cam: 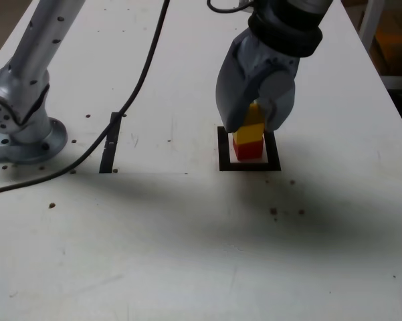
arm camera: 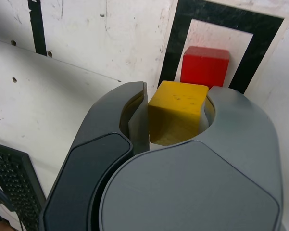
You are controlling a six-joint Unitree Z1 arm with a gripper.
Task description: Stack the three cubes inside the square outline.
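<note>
Fingers point(arm camera: 175, 108) clamped on the yellow cube point(arm camera: 177, 118), red cube point(cam: 248, 148) directly beneath inside the square outline point(cam: 223, 148), white bench point(cam: 187, 234)

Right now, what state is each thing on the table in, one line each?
Small yellow wooden cube: gripped between the jaws, over the red cube.
Small red cube: resting on the white centre inside the outline.
Black tape square outline: flat on the table, holding the red cube.
Grey gripper: shut on the yellow cube.
</note>
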